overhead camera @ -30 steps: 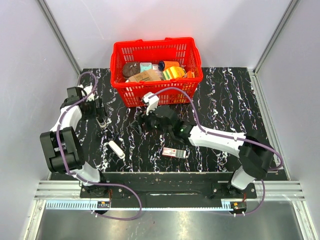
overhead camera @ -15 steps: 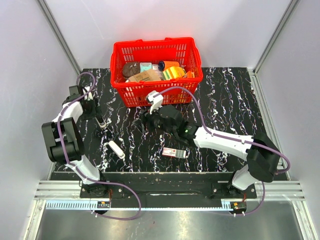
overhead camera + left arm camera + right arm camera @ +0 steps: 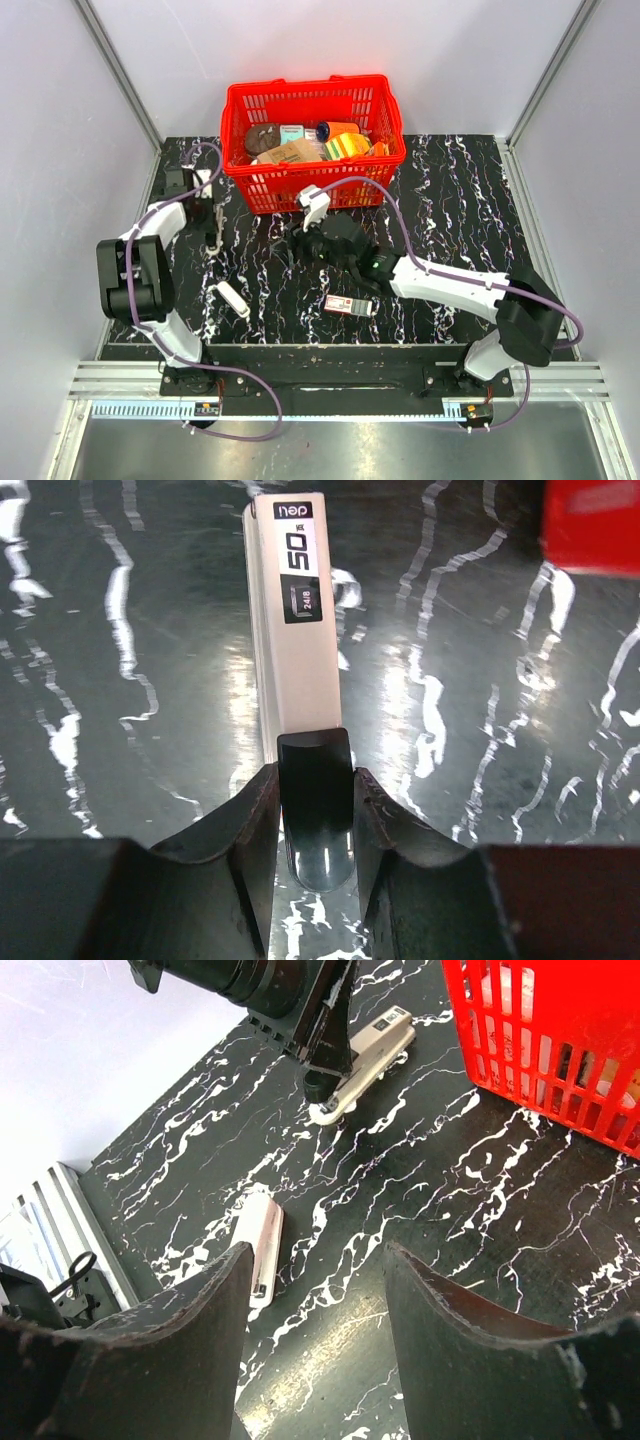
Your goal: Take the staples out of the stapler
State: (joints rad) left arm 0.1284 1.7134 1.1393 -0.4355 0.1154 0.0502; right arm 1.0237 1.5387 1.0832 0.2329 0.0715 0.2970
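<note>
**Left gripper [image 3: 315, 780] pins the stapler [image 3: 295, 630] while the right waits**

The stapler lies on the black marbled table [image 3: 450, 200], just beside the near-left corner of the red basket [image 3: 312, 195]. The left gripper's jaws press against both sides of its dark front end, probably to anchor it. The right gripper [image 3: 318, 1255] hangs spread and empty over mid-table, facing the stapler. It is likely placed there to work the staple channel.

You see the left pincer [image 3: 213, 226] at the stapler [image 3: 212, 243] on the black table [image 3: 450, 215], near the red basket [image 3: 265, 190].
</note>
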